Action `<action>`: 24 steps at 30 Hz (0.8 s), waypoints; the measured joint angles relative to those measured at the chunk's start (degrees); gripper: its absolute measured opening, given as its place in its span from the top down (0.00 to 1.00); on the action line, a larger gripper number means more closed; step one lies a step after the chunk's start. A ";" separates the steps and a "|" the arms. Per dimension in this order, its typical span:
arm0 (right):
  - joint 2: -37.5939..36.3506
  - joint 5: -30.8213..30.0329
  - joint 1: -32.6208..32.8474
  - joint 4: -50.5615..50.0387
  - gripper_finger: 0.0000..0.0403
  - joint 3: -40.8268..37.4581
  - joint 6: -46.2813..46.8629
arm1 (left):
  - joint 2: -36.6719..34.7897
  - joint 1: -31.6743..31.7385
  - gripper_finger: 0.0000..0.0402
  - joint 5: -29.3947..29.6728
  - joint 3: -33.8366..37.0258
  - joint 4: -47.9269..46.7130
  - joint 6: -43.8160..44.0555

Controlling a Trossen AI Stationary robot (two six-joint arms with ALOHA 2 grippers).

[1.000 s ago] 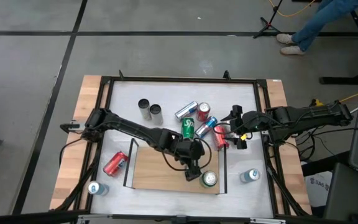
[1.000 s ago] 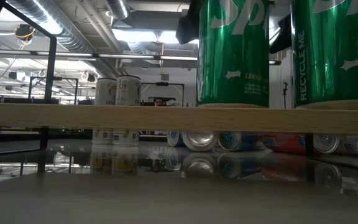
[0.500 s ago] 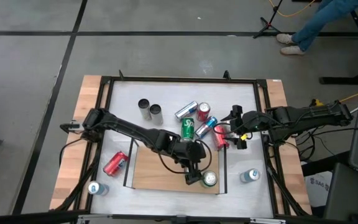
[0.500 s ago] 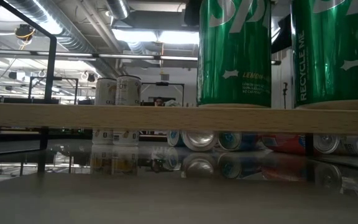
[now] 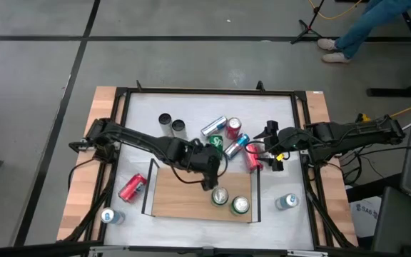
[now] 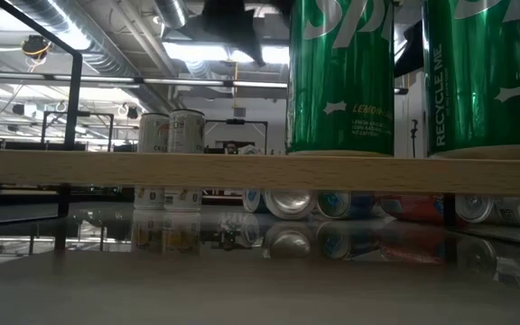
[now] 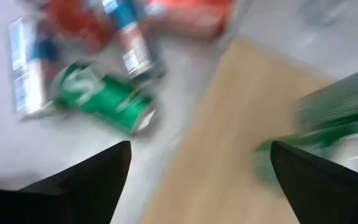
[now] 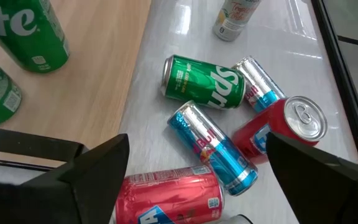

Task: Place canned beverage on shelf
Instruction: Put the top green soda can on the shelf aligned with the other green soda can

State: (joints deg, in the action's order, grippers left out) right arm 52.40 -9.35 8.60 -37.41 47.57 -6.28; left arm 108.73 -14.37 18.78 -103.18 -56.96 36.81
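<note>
Two green cans (image 5: 220, 195) (image 5: 240, 205) are seen upright on the shelf (image 5: 184, 196). The left gripper (image 5: 207, 173) is positioned above the shelf's rear edge, fingers wide apart and empty. The right gripper (image 5: 270, 151) is likewise spread and empty beside the loose cans (image 5: 227, 141) remaining on the table (image 5: 191, 107).

"RECYCLE ME" on right green can (image 6: 486, 77)

The left wrist view is smeared by motion: the green can (image 7: 104, 99) lying on the table and the upright green can (image 7: 328, 124) on the shelf (image 7: 229, 143) are streaks, labels unreadable. In the low view, both green cans (image 6: 339, 72) are cut off at the top edge.
</note>
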 joint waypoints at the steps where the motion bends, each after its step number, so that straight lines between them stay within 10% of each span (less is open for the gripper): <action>1: -0.01 0.01 0.00 -0.06 0.09 0.00 0.00 | 0.24 0.00 0.06 0.32 0.00 -1.26 0.11; 24: 0.00 0.01 0.00 -0.06 0.09 0.00 0.02 | 6.32 -3.94 0.06 1.58 0.04 4.49 0.51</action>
State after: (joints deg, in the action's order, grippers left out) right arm 52.40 -9.34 8.60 -37.47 47.57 -6.26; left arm 115.05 -18.31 20.35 -103.13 -52.47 37.32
